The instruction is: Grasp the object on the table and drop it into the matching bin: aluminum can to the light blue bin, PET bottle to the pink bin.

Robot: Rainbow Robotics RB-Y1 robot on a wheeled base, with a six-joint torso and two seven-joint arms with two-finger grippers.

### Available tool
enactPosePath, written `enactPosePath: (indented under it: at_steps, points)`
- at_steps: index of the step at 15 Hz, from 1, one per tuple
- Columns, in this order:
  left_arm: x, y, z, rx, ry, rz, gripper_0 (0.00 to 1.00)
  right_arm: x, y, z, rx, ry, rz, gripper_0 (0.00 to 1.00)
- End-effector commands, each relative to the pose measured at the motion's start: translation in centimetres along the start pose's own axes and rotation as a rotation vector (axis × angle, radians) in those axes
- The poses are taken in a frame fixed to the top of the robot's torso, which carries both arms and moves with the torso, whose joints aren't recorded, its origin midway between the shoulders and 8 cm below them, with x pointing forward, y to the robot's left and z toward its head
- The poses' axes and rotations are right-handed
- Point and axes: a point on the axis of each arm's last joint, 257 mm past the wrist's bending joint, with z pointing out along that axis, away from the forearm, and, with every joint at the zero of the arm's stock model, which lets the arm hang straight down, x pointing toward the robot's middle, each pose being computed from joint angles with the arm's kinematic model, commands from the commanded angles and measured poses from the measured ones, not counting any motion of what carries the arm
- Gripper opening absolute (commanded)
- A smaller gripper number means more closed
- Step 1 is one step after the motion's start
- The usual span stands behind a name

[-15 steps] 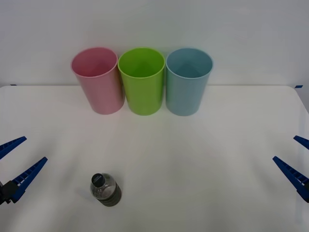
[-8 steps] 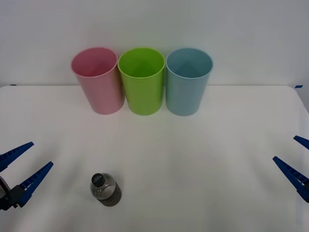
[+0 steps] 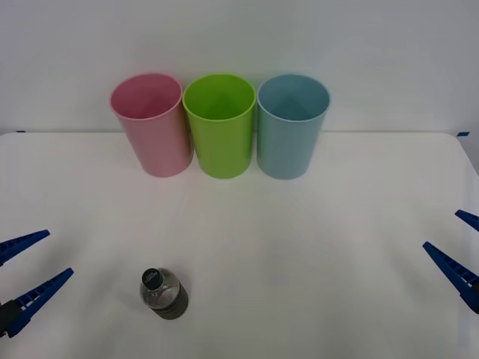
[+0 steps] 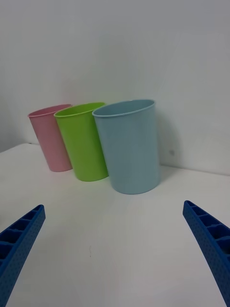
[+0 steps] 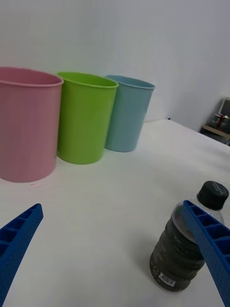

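The PET bottle (image 3: 163,293), small, clear and grey-tinted with a black cap, stands upright on the white table (image 3: 314,224) at the front left. My left gripper (image 3: 60,253) is open, left of the bottle and apart from it. In the left wrist view the bottle (image 5: 179,252) stands close ahead, partly behind one blue finger (image 5: 211,244) of the left gripper (image 5: 112,206). The pink bin (image 3: 150,123) is at the back left and the light blue bin (image 3: 292,123) at the back right. My right gripper (image 3: 441,229) hangs open at the right edge.
A lime-green cup (image 3: 219,123) stands between the pink and light blue bins, the three touching in a row by the white wall. The right wrist view shows the light blue bin (image 4: 129,144) nearest, then the green cup (image 4: 84,141) and pink bin (image 4: 50,139).
My left gripper has shifted a little toward the table's front edge, still open. The bottle, the cups and the right gripper have not moved.
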Motion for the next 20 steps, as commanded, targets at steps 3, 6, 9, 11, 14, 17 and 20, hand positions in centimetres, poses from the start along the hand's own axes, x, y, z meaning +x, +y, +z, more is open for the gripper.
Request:
enactPosePath:
  at_steps: [3, 6, 9, 11, 14, 17, 20]
  points:
    - [2.4, 0.3, -1.2, 0.086, 0.115, 0.045, 1.00, 0.0, 0.0, 0.0, 0.000, 0.000, 0.000, 1.00]
    - [3.8, -0.9, -1.8, 0.186, 0.143, 0.065, 1.00, 0.0, 0.0, 0.0, 0.000, 0.000, 0.000, 1.00]
    - [5.4, -2.8, -1.2, 0.282, 0.157, 0.065, 1.00, 0.0, 0.0, 0.0, 0.000, 0.000, 0.000, 1.00]
    - [6.3, -3.9, -0.4, 0.330, 0.168, 0.102, 1.00, 0.0, 0.0, 0.0, 0.000, 0.000, 0.000, 1.00]
    - [6.6, -4.9, 0.8, 0.362, 0.152, 0.105, 1.00, 0.0, 0.0, 0.0, 0.000, 0.000, 0.000, 1.00]
    - [7.3, -5.0, 2.6, 0.342, 0.122, 0.120, 1.00, 0.0, 0.0, 0.0, 0.000, 0.000, 0.000, 1.00]
    - [8.3, -5.3, 4.0, 0.351, 0.136, 0.145, 1.00, 0.0, 0.0, 0.0, 0.000, 0.000, 0.000, 1.00]
